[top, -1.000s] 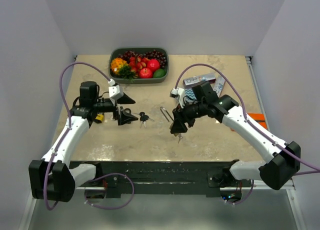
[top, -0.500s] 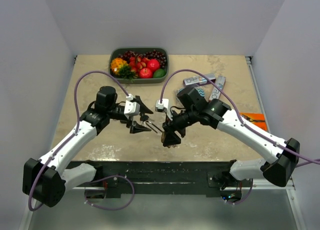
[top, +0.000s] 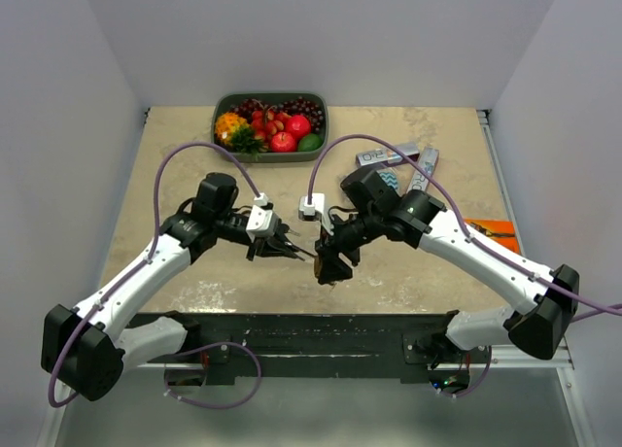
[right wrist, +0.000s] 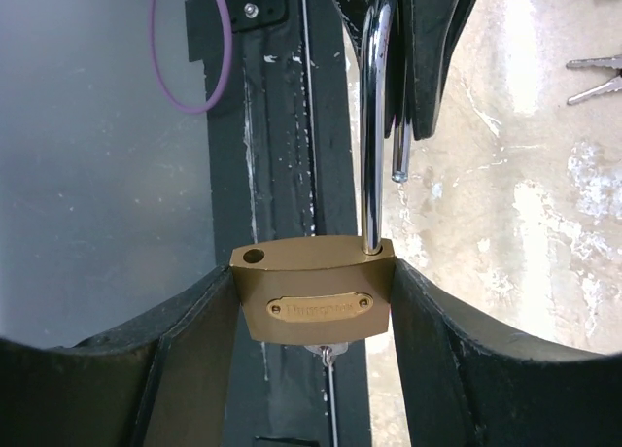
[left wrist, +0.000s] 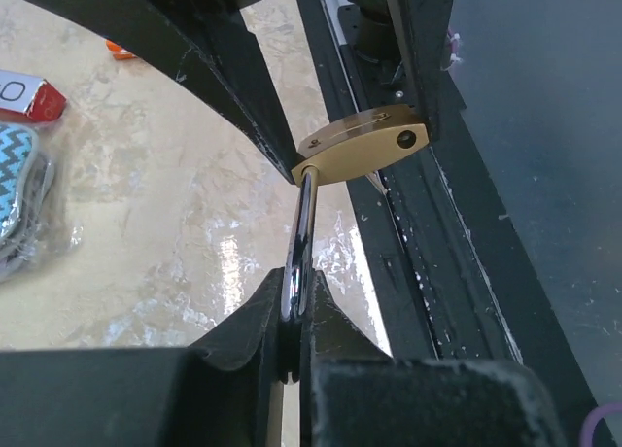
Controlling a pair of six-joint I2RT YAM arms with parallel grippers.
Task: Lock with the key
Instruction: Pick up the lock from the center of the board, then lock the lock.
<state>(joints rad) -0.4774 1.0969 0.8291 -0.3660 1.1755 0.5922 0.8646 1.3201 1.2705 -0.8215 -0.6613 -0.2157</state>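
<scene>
Your right jaws hold the brass padlock by the two sides of its body, above the near half of the counter. In the right wrist view the shackle rises from the body toward 12 o'clock. Its free end hangs outside the body, so the lock stands open. Your left jaws are pinched narrow on the bend of the shackle, at 6 o'clock of the body in the left wrist view.

A small silver piece shows under the body at 6 o'clock; you cannot tell whether it is the key. Two loose keys lie on the counter at 2 o'clock, cut off by the frame edge. In the overhead view the lock is too small to make out between the two arms.
</scene>
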